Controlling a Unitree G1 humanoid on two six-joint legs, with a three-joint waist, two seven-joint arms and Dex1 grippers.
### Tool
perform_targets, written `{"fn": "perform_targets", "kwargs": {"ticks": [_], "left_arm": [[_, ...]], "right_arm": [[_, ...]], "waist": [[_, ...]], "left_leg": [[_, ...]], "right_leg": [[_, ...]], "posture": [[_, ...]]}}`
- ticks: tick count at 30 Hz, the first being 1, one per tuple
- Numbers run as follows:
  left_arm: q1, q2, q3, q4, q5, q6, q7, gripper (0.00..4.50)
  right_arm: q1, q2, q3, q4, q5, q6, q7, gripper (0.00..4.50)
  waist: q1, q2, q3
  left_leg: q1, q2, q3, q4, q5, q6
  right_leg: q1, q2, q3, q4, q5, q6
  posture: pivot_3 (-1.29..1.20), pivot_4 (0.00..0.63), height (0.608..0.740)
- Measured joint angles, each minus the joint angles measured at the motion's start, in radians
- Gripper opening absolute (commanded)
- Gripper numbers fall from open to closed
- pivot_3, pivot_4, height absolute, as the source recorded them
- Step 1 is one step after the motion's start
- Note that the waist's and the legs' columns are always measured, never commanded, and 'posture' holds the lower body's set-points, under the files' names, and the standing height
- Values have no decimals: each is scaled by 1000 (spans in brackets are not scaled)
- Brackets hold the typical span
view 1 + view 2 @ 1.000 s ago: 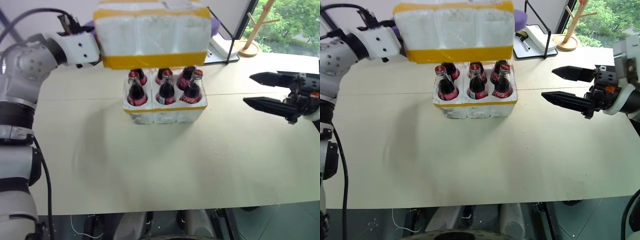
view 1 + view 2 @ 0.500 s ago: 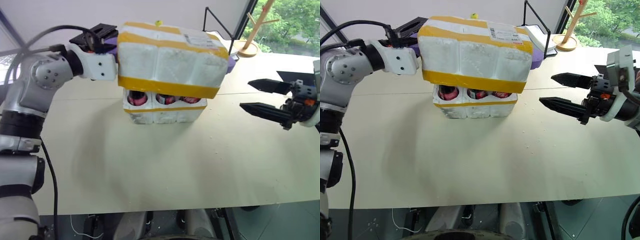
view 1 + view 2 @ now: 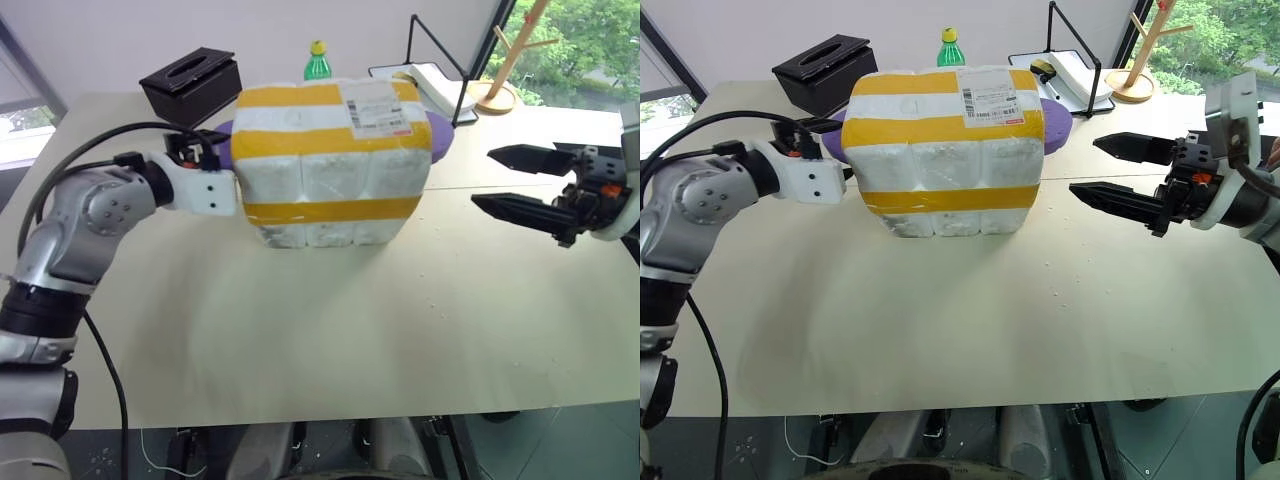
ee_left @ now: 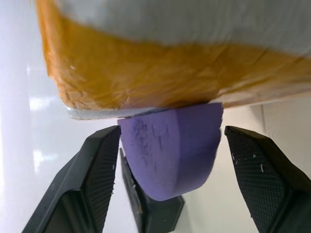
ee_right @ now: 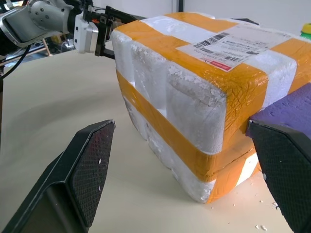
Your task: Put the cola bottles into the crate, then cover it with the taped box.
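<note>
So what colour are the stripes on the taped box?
Yellow bands on white foam, clearest on the taped box in the right eye view.

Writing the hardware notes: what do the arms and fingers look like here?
Left arm: silver-grey rounded joints, white wrist block, a black cable looping along it. Left gripper: two black fingers with diamond-textured pads. Right gripper: long, tapered black fingers on a white-and-black wrist with a small orange mark.

You are looking at one printed item: a white shipping label (image 3: 989,97) sitting on top of the taped box (image 3: 950,150). It is showing barcodes and lines of small print, but none of the writing is coming through clearly enough for you to read
</note>
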Motion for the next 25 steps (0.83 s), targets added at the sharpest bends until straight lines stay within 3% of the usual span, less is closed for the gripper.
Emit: {"fn": "perform_targets", "kwargs": {"ticks": [4,8,11,14,20,22,25], "left_arm": [[94,1,120,-117,-275,70,-104,3689],[211,47,282,-239,-718,518,-241,3689],[286,141,411,-241,-926,738,-352,3689],[307,189,459,-233,-957,781,-415,3689],[329,296,568,-129,-1147,1036,-539,3689],[403,349,610,-102,-1147,1069,-613,3689],[484,352,629,-95,-1109,1047,-668,3689]], "right_arm": [[1,0,1,3,-3,0,2,4500],[2,-1,4,8,-18,-2,10,4500],[1,-2,12,25,-29,-4,20,4500],[-5,-1,24,42,-40,-5,26,4500],[-25,0,43,50,-60,-24,36,4500],[-8,0,39,50,-64,-35,52,4500],[34,0,49,52,-91,-57,79,4500]], "waist": [[0,0,0],[-3,0,0],[-8,1,0],[-3,2,0],[-5,2,0],[-10,2,0],[-9,2,0]], "left_leg": [[0,0,0,0,0,0],[0,0,0,0,-2,3],[2,1,0,0,-2,3],[3,1,0,-1,-2,3],[3,1,0,-1,-2,3],[4,1,0,-3,-2,2],[4,1,0,-3,-2,2]], "right_leg": [[0,0,0,0,0,0],[0,1,0,0,0,0],[1,1,0,0,0,0],[2,1,0,0,0,0],[1,1,0,0,0,0],[1,1,0,0,0,-1],[2,1,0,-1,0,-1]], "posture": [[0,150,736],[0,150,736],[0,150,736],[0,150,736],[0,150,736],[0,150,736],[0,150,736]]}}
